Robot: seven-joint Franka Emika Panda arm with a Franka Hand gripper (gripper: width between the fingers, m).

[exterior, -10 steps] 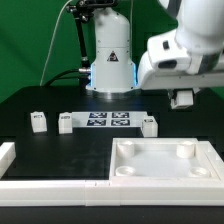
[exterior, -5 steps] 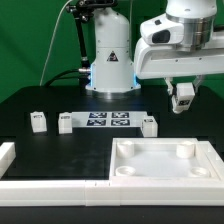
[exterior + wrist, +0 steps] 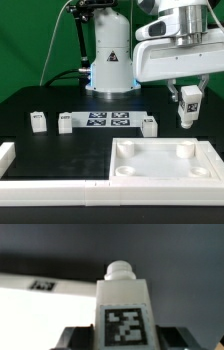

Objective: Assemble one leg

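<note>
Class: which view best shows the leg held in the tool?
The wrist view: the leg fills it, tag and peg clear. The exterior view shows it small, hanging in the tool above the table.

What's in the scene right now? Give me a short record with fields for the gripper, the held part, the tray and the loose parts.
gripper: shut on the leg
leg: held off the table, tag face toward the wrist camera, peg end pointing away from the gripper
tray: flat on the table, visible sockets empty
loose legs: three on the table, beside the marker board
</note>
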